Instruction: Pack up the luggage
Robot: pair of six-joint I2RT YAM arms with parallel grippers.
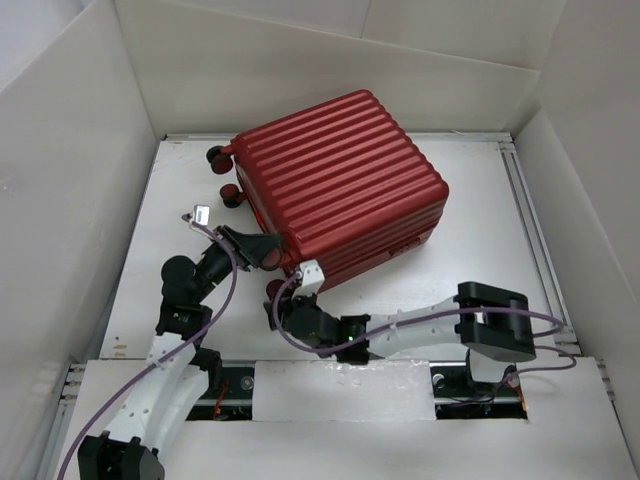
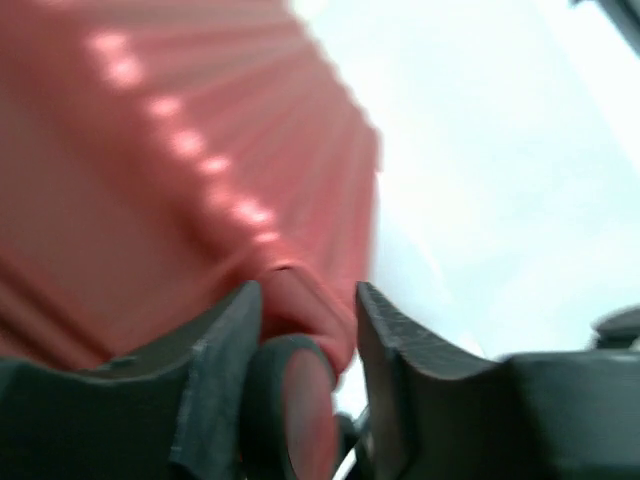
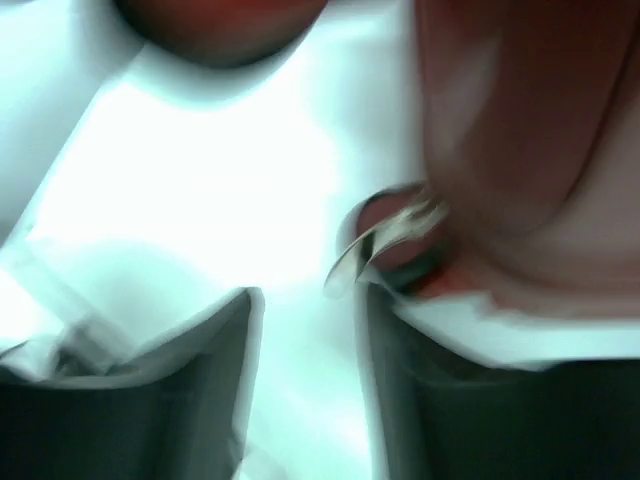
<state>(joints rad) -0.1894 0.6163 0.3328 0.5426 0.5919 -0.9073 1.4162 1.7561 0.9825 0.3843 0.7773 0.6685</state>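
"As I stand behind the arms, what is on the white table (image 1: 480,210)?"

"One dark-red ribbed suitcase (image 1: 345,180), shut and lying flat, toward the back. Two arms reach its near left end."

"Any wheels?"

"Four I can count: two dark ones, (image 1: 215,155) and (image 1: 231,194), at the far left corner, and a third wheel (image 2: 295,400) between the parted fingers of the left gripper (image 2: 308,320), and a fourth beside the right gripper. The right gripper (image 3: 308,330) also has its fingers apart and holds nothing. A blurred metal tab (image 3: 385,232) sits just beside it."
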